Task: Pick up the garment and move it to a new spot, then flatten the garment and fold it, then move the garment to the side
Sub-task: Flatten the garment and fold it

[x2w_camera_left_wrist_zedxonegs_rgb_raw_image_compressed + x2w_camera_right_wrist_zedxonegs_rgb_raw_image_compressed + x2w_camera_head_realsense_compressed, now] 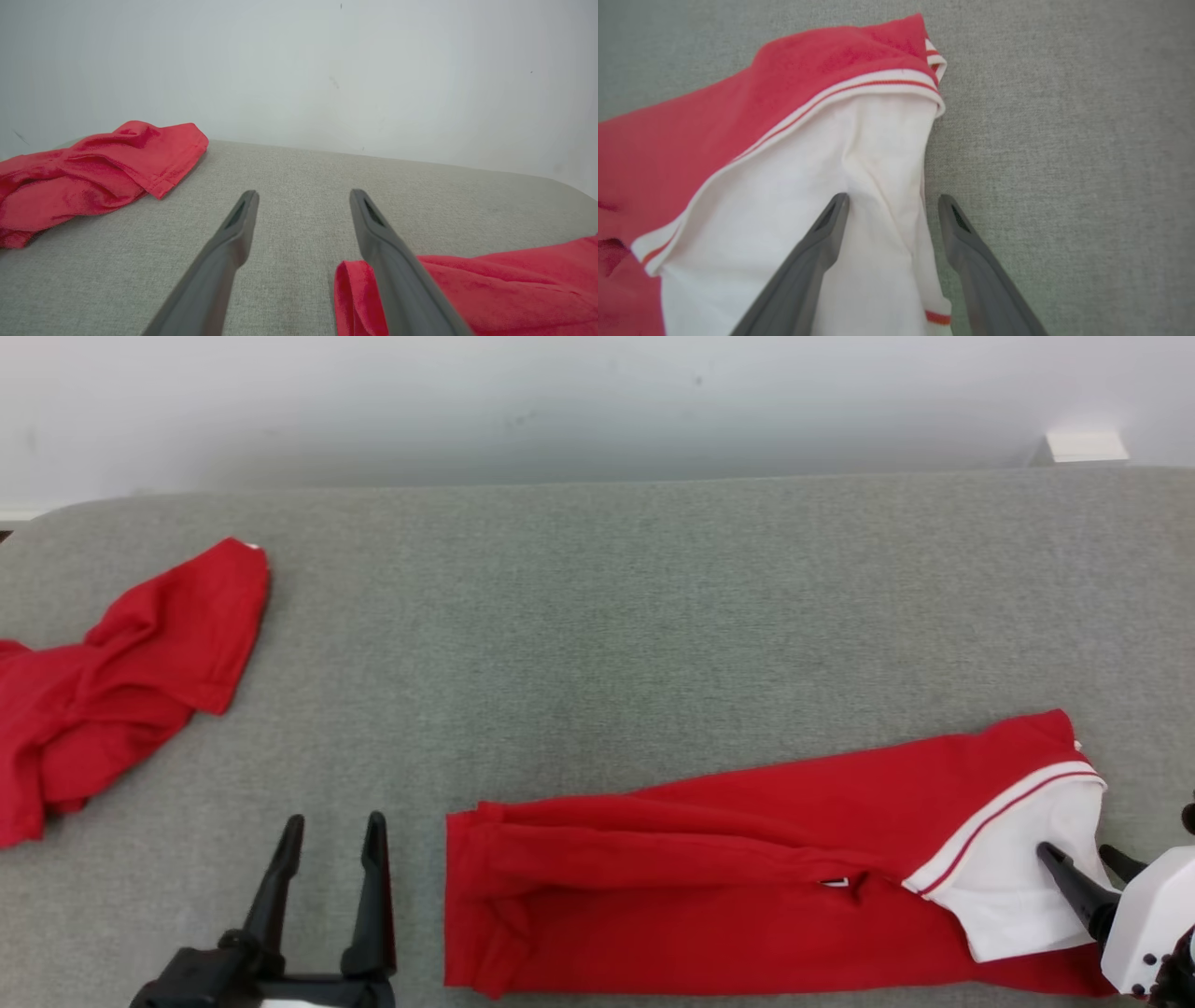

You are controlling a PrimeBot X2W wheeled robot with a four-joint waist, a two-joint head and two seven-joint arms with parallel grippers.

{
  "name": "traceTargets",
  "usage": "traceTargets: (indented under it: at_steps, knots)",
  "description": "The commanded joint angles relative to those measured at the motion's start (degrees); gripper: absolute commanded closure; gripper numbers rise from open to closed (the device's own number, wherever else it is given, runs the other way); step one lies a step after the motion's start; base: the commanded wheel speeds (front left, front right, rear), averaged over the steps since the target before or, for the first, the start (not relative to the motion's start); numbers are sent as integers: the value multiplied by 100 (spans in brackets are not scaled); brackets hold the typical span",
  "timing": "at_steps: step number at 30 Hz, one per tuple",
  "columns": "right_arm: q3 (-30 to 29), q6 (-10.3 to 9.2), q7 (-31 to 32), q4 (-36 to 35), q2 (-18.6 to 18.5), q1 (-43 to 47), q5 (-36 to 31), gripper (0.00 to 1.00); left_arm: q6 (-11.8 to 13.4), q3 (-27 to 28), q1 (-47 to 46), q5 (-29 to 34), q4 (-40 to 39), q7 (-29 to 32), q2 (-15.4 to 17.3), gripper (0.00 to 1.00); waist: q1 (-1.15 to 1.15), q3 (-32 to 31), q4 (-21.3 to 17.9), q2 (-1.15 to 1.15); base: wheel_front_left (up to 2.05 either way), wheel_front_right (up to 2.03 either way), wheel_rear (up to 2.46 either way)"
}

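The garment (pixel 709 887) is a red shirt with a white, red-striped collar (pixel 1008 859). It lies folded into a long band on the grey cloth surface (pixel 607 616), near its front edge. My left gripper (pixel 336 821) stands open just left of the band's left end, with nothing between its fingers. In the left wrist view this gripper (pixel 303 193) is over bare surface, and the garment's folded end (pixel 490 289) lies by the right finger. My right gripper (pixel 893 197) is open over the collar's edge (pixel 794 196), at the band's right end (pixel 1078 851), not pinching it.
A second red garment (pixel 112 691) lies crumpled at the surface's far left, also seen in the left wrist view (pixel 93 172). A pale wall (pixel 597 401) runs behind the surface. A small white box (pixel 1083 446) sits at the back right.
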Motion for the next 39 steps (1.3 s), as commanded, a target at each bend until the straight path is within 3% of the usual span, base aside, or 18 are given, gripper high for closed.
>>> traceTargets:
  at_steps: [1,7,11,13,25,34,39]
  knots:
    - [35,-15,14,72,-31,-51,-72,0,-57,51,84,62,35,-3,-74,0,0,32,78,0,0,0,0]
    - [256,-15,35,568,-95,-217,-23,0,-533,392,200,408,208,-3,-569,0,0,67,283,0,0,0,0]
    - [586,15,150,729,91,-297,403,0,-768,584,257,596,305,-4,-779,0,0,41,389,0,0,0,0]
    - [694,20,44,733,95,-335,615,100,-857,658,277,635,341,-4,-848,0,0,20,436,0,0,0,0]
    - [494,-13,-708,1032,-533,-565,1252,100,-1140,916,485,825,545,-4,-987,0,0,-355,343,0,0,0,0]
    - [-312,-14,-802,1365,-1322,-412,1154,100,-1089,758,605,691,607,-4,-989,0,0,-614,206,0,0,0,0]
    - [-529,-13,-511,974,-1649,-300,986,100,-1068,718,653,692,650,-4,-989,0,0,-716,191,0,0,0,0]
